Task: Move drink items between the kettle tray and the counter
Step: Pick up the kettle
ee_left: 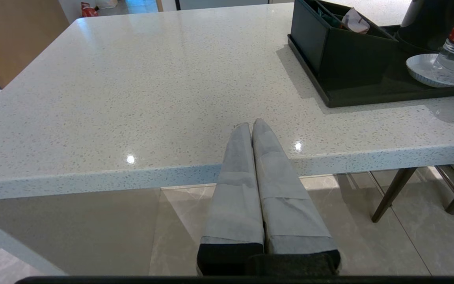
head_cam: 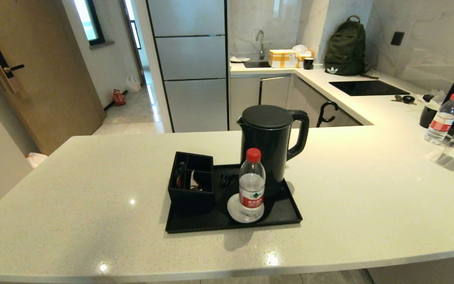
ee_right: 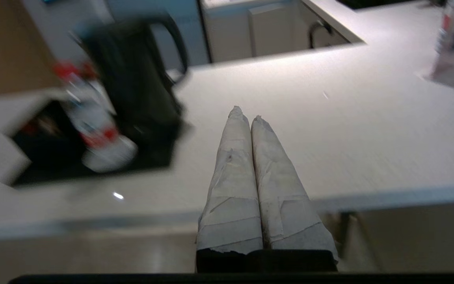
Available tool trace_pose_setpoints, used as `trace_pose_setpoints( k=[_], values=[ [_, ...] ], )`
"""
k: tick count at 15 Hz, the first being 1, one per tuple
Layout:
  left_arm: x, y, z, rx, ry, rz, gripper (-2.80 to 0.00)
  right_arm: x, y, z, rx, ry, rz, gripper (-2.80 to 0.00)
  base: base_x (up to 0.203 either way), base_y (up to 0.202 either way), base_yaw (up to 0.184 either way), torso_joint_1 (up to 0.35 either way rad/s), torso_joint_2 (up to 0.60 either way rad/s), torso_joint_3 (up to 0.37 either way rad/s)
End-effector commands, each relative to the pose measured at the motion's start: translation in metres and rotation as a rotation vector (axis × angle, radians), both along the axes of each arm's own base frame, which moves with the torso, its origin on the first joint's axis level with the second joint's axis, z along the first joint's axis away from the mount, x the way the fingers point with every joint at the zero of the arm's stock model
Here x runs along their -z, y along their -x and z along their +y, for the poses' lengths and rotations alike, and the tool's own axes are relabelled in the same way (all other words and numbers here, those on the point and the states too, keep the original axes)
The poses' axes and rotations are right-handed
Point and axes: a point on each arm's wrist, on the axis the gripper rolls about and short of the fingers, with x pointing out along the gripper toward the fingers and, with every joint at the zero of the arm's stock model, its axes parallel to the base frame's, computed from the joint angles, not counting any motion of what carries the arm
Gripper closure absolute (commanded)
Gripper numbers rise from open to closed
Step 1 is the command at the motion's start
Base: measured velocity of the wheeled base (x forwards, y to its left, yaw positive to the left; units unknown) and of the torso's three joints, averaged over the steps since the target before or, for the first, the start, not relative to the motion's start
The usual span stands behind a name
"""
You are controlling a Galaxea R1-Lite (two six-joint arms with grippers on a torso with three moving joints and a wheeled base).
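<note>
A: A kitchen counter (head_cam: 93, 177) is seen; the kettle (head_cam: 268, 146) stands upright on the tray (head_cam: 286, 215).

B: Both hands, left hand (ee_left: 249, 125) and right hand (ee_right: 246, 112), are closed, empty, at the near edge; the handle is turned rightward, nearer the right.

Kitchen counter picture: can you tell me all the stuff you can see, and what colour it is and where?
Counter: one, off-white speckled, across the front.
Tray: one, black, middle of the counter.
Kettle: one, black, at the back of the tray.
Box: one, black, left end of the tray.
Water bottles: two, clear with red caps; one on a white saucer on the tray, one far right.
Backpack: one, dark green, back counter.
Cardboard box: one, yellow-taped, by the sink.
Left gripper: grey, shut, at the near counter edge.
Right gripper: grey, shut, at the near counter edge.
</note>
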Motion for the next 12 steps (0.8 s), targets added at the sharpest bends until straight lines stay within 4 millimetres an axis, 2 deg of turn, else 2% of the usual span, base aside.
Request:
trace_pose_setpoints(
  k=[1, 2, 4, 5, 6, 8, 10, 12],
  values=[
    [0.000, 0.000, 0.000, 0.000, 0.000, 0.002, 0.00, -0.074, 0.006, 0.001, -0.068, -0.131, 0.024, 0.00, 0.000, 0.000, 0.000, 0.000, 0.00, 0.000],
    [0.000, 0.000, 0.000, 0.000, 0.000, 0.002, 0.00, -0.098, 0.010, 0.002, -0.117, -0.197, 0.105, 0.00, 0.000, 0.000, 0.000, 0.000, 0.00, 0.000],
    [0.000, 0.000, 0.000, 0.000, 0.000, 0.002, 0.00, -0.113, 0.007, 0.006, -0.223, -0.333, 0.483, 0.00, 0.000, 0.000, 0.000, 0.000, 0.00, 0.000],
    [0.000, 0.000, 0.000, 0.000, 0.000, 0.002, 0.00, -0.118, -0.001, 0.008, -0.313, -0.400, 0.650, 0.00, 0.000, 0.000, 0.000, 0.000, 0.00, 0.000],
    [0.000, 0.000, 0.000, 0.000, 0.000, 0.002, 0.00, -0.118, -0.012, 0.011, -0.408, -0.474, 0.804, 0.00, 0.000, 0.000, 0.000, 0.000, 0.00, 0.000],
    [0.000, 0.000, 0.000, 0.000, 0.000, 0.002, 0.00, -0.108, -0.035, 0.013, -0.491, -0.605, 1.062, 0.00, 0.000, 0.000, 0.000, 0.000, 0.00, 0.000],
    [0.000, 0.000, 0.000, 0.000, 0.000, 0.002, 0.00, -0.102, -0.065, 0.013, -0.462, -0.652, 1.199, 0.00, 0.000, 0.000, 0.000, 0.000, 0.00, 0.000],
    [0.000, 0.000, 0.000, 0.000, 0.000, 0.002, 0.00, -0.099, -0.097, 0.013, -0.447, -0.653, 1.245, 0.00, 0.000, 0.000, 0.000, 0.000, 0.00, 0.000]
  ],
)
